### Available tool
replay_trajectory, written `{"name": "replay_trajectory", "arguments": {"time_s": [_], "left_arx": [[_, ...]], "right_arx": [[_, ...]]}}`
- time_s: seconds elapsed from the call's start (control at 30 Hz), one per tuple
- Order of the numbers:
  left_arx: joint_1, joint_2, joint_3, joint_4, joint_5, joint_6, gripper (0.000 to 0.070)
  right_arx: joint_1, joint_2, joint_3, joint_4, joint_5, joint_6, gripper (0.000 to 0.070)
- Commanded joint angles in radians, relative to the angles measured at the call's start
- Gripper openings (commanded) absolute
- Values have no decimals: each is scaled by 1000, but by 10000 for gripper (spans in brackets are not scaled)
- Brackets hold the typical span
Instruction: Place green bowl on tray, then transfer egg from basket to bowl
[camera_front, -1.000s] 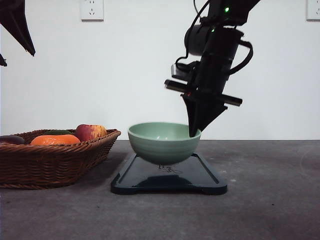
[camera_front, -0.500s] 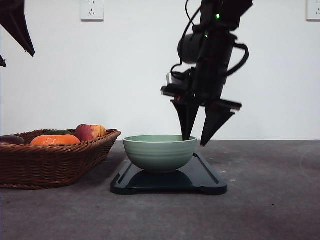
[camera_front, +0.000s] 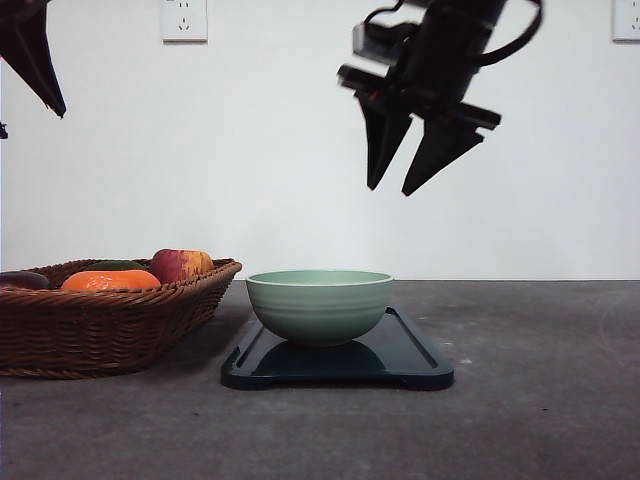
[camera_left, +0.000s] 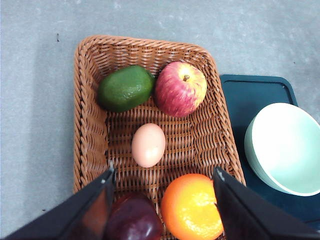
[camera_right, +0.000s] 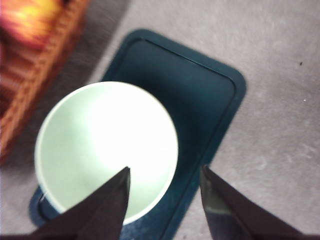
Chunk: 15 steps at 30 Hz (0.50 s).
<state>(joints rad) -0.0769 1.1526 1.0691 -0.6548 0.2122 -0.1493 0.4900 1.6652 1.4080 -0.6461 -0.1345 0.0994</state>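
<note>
Your left gripper (camera_left: 162, 187), jaws apart, hangs over the basket (camera_left: 85, 130); the egg (camera_left: 148, 145) lies mid-basket between its fingers, long axis along them.

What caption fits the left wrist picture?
Open left gripper hovers over the basket holding the egg, beside the green bowl on the tray.

Wicker, glazed ceramic, shiny plastic on a matt grey top

The basket (camera_left: 90, 125) is rough woven wicker with a braided rim; the bowl (camera_front: 319, 304) looks like smooth ceramic with faint ridges and a soft sheen. The tray (camera_front: 405, 350) is glossy dark plastic, mirroring the bowl's underside. The egg (camera_left: 148, 145) is smooth and matt, the apple (camera_left: 180, 89) a bit shiny. The surface (camera_front: 540, 400) is dull, speckled grey.
</note>
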Motion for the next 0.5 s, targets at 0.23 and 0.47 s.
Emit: {"name": "replay_trajectory", "arguments": {"time_s": [0.23, 0.47], "left_arx": [[-2, 25, 24, -5, 2, 0, 387], [-2, 41, 24, -35, 2, -1, 387]], "right_arx": [[5, -317, -417, 242, -6, -13, 274], [3, -568, -692, 331, -1, -65, 274]]}}
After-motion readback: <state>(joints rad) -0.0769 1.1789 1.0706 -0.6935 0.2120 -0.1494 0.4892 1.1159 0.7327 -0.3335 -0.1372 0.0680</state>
